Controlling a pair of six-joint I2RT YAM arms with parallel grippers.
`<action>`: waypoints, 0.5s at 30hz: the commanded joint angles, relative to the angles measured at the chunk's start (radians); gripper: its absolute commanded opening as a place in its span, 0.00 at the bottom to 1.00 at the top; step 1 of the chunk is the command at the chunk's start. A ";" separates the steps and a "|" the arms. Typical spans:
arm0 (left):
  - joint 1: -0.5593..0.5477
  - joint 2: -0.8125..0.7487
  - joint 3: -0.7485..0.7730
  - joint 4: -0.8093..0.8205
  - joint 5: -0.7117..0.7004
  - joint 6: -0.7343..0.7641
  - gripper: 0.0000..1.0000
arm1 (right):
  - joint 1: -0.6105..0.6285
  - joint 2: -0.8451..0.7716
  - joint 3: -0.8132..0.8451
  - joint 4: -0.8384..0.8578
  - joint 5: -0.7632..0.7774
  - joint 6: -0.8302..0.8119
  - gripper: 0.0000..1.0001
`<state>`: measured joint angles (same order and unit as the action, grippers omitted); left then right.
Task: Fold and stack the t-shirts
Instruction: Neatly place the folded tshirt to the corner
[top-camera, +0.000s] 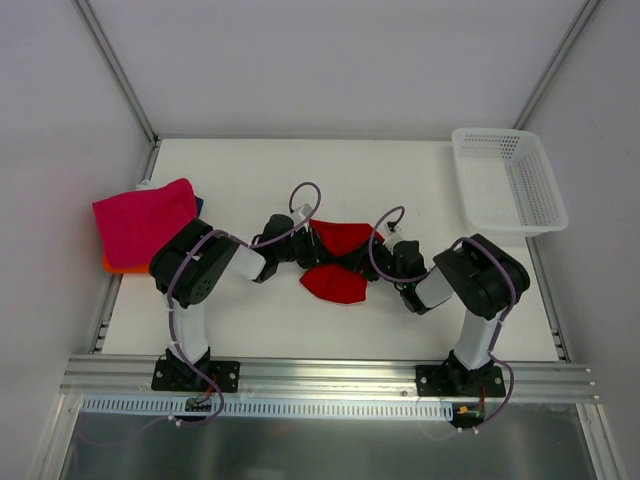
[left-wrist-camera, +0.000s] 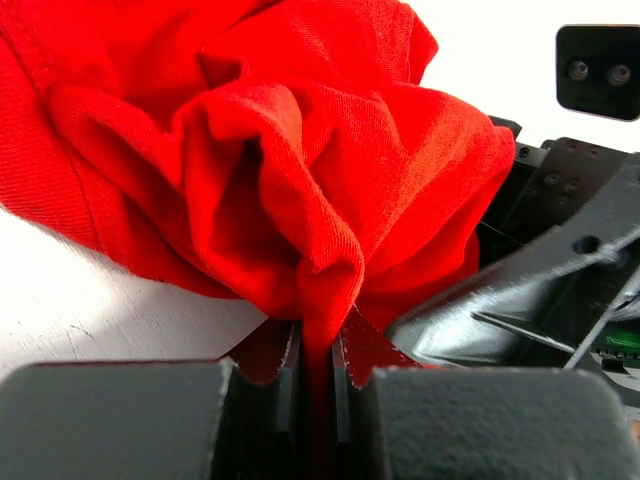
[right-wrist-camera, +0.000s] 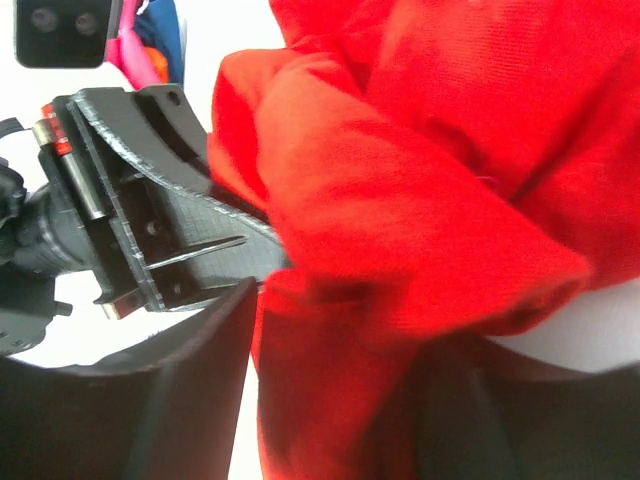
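Observation:
A bright red t-shirt (top-camera: 338, 264) lies bunched at the table's middle, between both arms. My left gripper (top-camera: 306, 244) is at its middle. In the left wrist view that gripper (left-wrist-camera: 318, 350) is shut on a pinched fold of the red t-shirt (left-wrist-camera: 300, 150). My right gripper (top-camera: 384, 262) is at the shirt's middle too. In the right wrist view its jaws (right-wrist-camera: 355, 330) stand apart, with a thick wad of red t-shirt (right-wrist-camera: 420, 180) between them and a thin gap at the left finger (right-wrist-camera: 190, 380). Folded t-shirts are stacked at the far left, magenta (top-camera: 145, 220) over orange (top-camera: 118, 266) and blue (top-camera: 199, 204).
A white mesh basket (top-camera: 510, 180) stands at the back right corner. The two grippers face each other closely across the red shirt. An aluminium rail (top-camera: 330, 375) runs along the near edge, and white walls close in the table.

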<state>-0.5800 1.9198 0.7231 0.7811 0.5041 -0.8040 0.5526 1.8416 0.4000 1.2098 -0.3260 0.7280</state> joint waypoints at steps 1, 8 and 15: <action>-0.052 0.044 -0.044 -0.187 0.007 0.046 0.00 | 0.035 0.013 0.017 -0.072 -0.039 -0.029 0.59; -0.052 -0.005 -0.054 -0.258 -0.059 0.069 0.00 | 0.033 -0.071 -0.007 -0.137 -0.030 -0.085 0.83; -0.050 -0.215 -0.025 -0.607 -0.311 0.163 0.00 | 0.021 -0.284 -0.039 -0.372 0.062 -0.188 0.84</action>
<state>-0.6182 1.7702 0.7120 0.5343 0.3511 -0.7425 0.5755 1.6466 0.3813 0.9825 -0.3260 0.6155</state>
